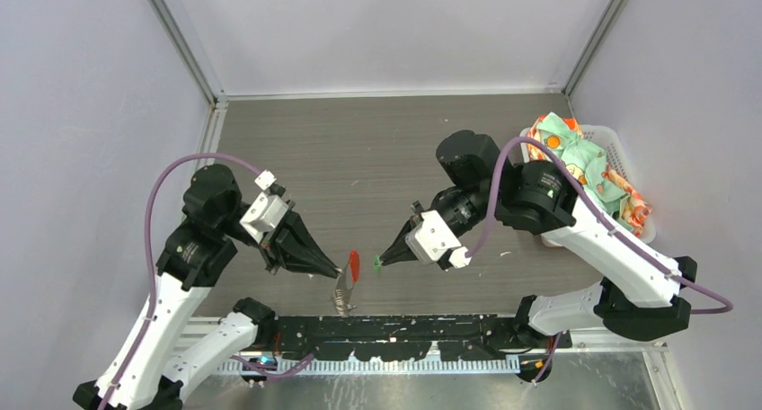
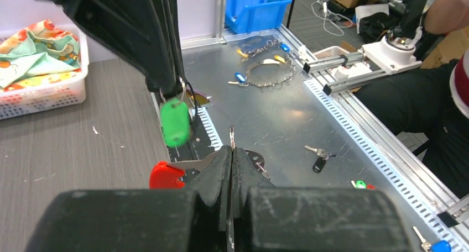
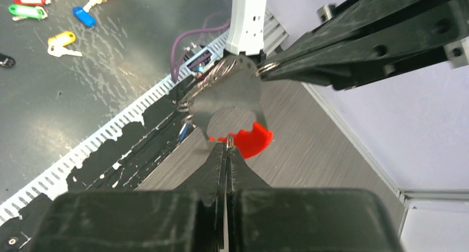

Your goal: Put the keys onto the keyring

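My left gripper (image 1: 338,271) is shut on the keyring (image 1: 344,291), a flat silvery metal piece (image 3: 229,92) with a red end (image 2: 166,176), held high above the table's near edge. The metal edge sticks up between the closed jaws in the left wrist view. My right gripper (image 1: 382,258) is shut on the small ring of a green-headed key (image 2: 175,122). The key hangs from its tips, a finger-width right of the keyring's red end (image 3: 250,140). The two gripper tips point at each other, close but apart. The blue-headed key is not between the grippers.
A white basket (image 1: 629,181) of coloured cloth stands at the table's right edge. A black slotted rail (image 1: 395,327) runs along the near edge. Beyond it, the metal bench holds loose keys (image 2: 318,152), a chain (image 2: 271,72) and coloured tags (image 3: 61,39). A blue bin (image 2: 257,6) sits further off.
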Motion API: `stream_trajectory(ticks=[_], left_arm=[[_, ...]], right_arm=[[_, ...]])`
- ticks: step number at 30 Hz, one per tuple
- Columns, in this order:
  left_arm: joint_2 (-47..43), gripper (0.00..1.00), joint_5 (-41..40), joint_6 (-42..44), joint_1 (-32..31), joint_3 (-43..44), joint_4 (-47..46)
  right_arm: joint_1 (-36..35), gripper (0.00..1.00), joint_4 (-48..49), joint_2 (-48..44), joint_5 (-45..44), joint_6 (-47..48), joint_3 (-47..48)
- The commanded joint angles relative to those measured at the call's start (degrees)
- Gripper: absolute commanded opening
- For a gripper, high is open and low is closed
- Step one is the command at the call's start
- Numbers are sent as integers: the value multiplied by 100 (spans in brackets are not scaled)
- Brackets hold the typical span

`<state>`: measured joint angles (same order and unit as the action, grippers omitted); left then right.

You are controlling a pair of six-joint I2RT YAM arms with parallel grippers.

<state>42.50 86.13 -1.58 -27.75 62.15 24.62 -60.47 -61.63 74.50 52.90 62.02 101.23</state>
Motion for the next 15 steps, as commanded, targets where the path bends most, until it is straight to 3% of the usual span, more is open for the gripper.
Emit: stream_trajectory(ticks=[1,3,15], left_arm=[[155,0,264,-254,6,383,-117],[300,0,326,-334,6,486,-103],[672,0,679,-819,-108,637,-287]], right_arm=[[-47,1,1142,-567,-572,-402,-815],[-128,1,1623,-797,-988,-531,-1188],[-866,1,3333,-972,-1477,-1111,-1915]])
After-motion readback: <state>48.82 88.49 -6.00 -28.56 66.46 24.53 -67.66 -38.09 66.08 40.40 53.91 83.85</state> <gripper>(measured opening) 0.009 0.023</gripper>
